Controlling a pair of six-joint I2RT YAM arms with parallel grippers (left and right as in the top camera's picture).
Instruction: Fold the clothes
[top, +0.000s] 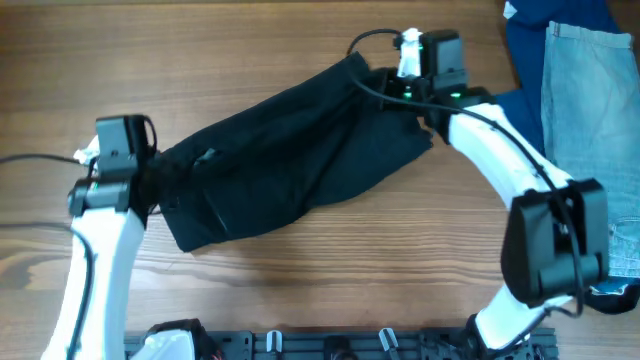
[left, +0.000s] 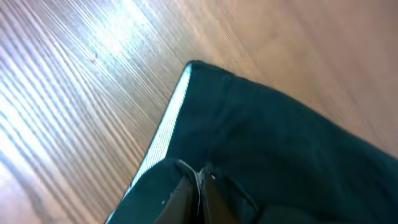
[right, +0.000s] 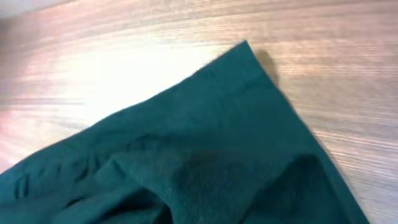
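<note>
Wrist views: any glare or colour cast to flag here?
Left wrist: glare whitens the table at upper left; black garment reads teal. Right wrist: same washed-out wood at left, same teal cast. Overhead: even light, garment looks black.

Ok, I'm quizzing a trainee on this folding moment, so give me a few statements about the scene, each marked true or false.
1. The black garment is spread across the wooden table between the two arms. True.
2. The left gripper is open and clear of the fabric. False: it is shut on the garment's edge.
3. The light-blue jeans lie on top of the black garment. False: they lie apart from it, at the table's right side.
4. The right gripper is at the garment's far corner. True.
5. A dark blue cloth lies next to the jeans. True.
</note>
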